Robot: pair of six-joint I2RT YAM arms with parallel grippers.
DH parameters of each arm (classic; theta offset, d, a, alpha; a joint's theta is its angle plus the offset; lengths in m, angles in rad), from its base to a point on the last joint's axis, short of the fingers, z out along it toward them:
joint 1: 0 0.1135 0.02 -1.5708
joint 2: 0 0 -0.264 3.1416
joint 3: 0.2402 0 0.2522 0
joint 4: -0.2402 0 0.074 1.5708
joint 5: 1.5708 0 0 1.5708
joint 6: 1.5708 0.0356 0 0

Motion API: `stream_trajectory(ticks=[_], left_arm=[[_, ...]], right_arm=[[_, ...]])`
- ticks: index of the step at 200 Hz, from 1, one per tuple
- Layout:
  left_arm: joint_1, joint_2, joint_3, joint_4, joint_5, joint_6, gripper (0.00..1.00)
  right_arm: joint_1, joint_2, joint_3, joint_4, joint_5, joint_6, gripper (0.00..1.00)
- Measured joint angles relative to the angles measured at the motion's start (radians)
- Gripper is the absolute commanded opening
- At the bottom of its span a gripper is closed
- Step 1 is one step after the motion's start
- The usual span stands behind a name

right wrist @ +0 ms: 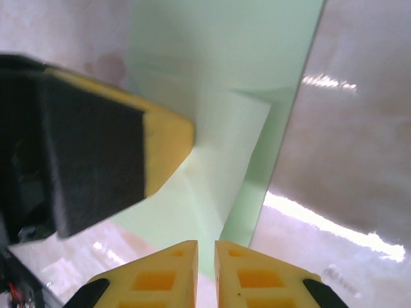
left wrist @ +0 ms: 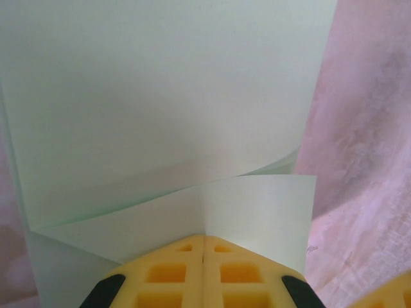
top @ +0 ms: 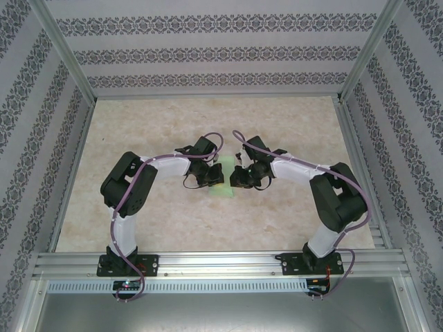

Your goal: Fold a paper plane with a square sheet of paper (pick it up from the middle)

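The pale green sheet of paper [top: 223, 187] lies folded in layers at the table's middle, between both grippers. In the left wrist view the paper [left wrist: 160, 96] shows a folded flap with a crease running up from the fingertips. My left gripper [left wrist: 204, 239] is shut on that fold, yellow fingers pressed together. My left gripper [top: 212, 178] sits on the paper's left side, my right gripper [top: 239, 178] on its right. My right gripper [right wrist: 205, 247] stands open by a narrow gap just short of the paper [right wrist: 225, 128], nothing between its fingers. The grippers hide too much to tell a paper plane's shape.
The marbled beige table [top: 208, 124] is fenced by aluminium rails [top: 73, 159] and patterned walls [top: 221, 48]. The left gripper's finger [right wrist: 115, 147], yellow with a black pad, stands close to the right gripper. Bare table lies behind and in front of the paper.
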Motion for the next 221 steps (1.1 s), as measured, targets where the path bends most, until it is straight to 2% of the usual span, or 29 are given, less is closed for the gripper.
stream_trajectory(ticks=[46,221], left_arm=[[0.000,0.000,0.000,0.000,0.000,-0.001,0.00],[0.000,0.002,0.000,0.000,0.000,-0.019,0.00]], right_arm=[[0.054,0.028,-0.001,0.003,0.000,0.019,0.14],[0.055,0.079,-0.041,0.014,0.020,0.026,0.13]])
